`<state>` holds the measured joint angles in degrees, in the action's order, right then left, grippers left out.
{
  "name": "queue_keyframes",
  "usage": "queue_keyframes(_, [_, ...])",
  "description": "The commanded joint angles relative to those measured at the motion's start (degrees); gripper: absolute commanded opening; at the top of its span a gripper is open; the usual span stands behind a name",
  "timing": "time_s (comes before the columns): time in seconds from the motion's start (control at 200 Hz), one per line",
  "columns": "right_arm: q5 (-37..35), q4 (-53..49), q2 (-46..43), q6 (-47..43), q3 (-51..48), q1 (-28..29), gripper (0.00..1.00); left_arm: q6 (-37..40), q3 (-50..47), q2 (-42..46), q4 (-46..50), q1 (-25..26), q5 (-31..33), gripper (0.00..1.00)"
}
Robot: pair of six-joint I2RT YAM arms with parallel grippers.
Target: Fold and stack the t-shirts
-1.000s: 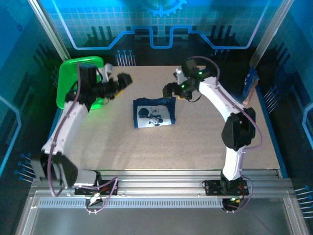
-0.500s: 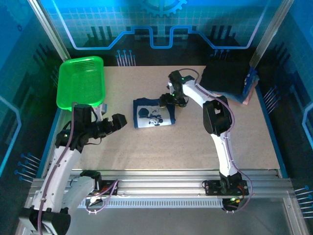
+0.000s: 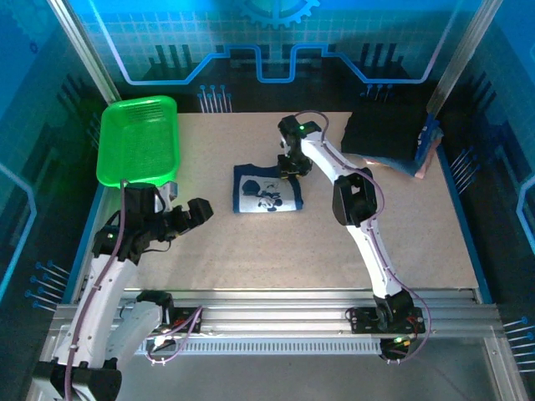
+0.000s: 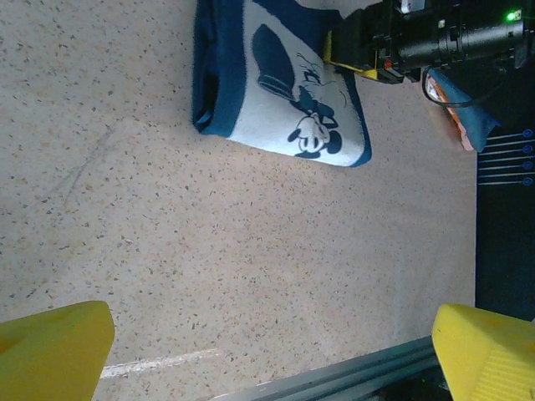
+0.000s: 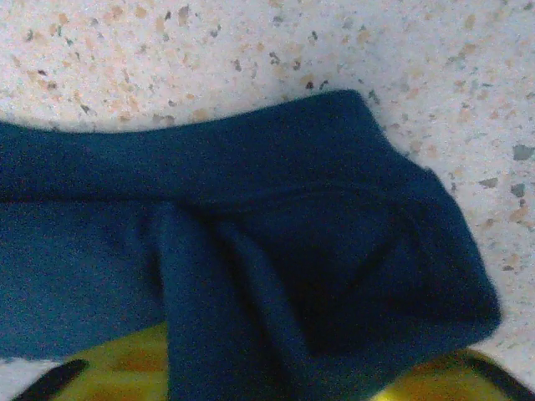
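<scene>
A navy-blue t-shirt [image 3: 266, 190] with a white cartoon print lies folded in the middle of the table. My right gripper [image 3: 290, 165] is down on its far right corner. In the right wrist view the navy cloth [image 5: 251, 209] bunches in folds between the yellow fingers [image 5: 125, 368], so the right gripper [image 5: 276, 380] is shut on it. A near-black folded t-shirt [image 3: 383, 134] rests at the back right. My left gripper [image 3: 201, 210] hovers open over bare table left of the navy shirt [image 4: 284, 92], its yellow fingertips [image 4: 50, 351] wide apart.
A bright green mesh basket [image 3: 138, 138] stands at the back left. A blue and orange object [image 3: 422, 159] sticks out under the dark shirt at the right edge. The metal rail [image 3: 267, 313] runs along the near edge of the table.
The right gripper came down onto the shirt's far right corner and closed on it; the shirt shifted slightly right. The left arm drew back from the basket to the near left.
</scene>
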<state>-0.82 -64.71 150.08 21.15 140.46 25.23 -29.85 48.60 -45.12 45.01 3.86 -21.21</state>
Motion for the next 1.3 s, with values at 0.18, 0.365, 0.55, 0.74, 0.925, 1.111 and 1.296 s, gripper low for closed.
queue_keyframes(0.18, [-11.0,-1.6,-0.6,-1.9,0.5,2.0,0.00,-0.2,1.2,1.4,-2.6,-0.4,-0.1,0.99])
queue_keyframes(0.365, [-25.5,1.5,-11.0,-8.6,0.8,0.8,0.00,-1.5,2.6,-1.7,-15.3,-0.4,-0.5,0.99])
queue_keyframes(0.55, [-31.4,3.5,-12.9,-17.4,6.3,-2.2,0.00,-1.9,6.4,-10.5,-26.8,-0.3,-3.7,0.99])
queue_keyframes(0.74, [-28.8,5.2,-9.4,-20.8,16.1,-7.9,0.00,-0.9,8.0,-17.8,-30.1,-0.3,-4.5,0.99])
queue_keyframes(0.925, [-21.5,9.6,-9.0,-17.5,20.4,-14.2,0.00,-0.2,7.0,-21.3,-30.9,-0.3,-1.4,0.99])
queue_keyframes(1.111, [-15.5,10.7,-9.4,-13.7,22.4,-19.4,0.00,1.1,8.7,-25.5,-29.6,-0.3,-0.2,0.99])
queue_keyframes(1.296, [-10.8,10.2,-10.3,-11.6,22.1,-23.6,0.00,2.0,11.1,-28.3,-28.2,-0.5,0.7,0.99])
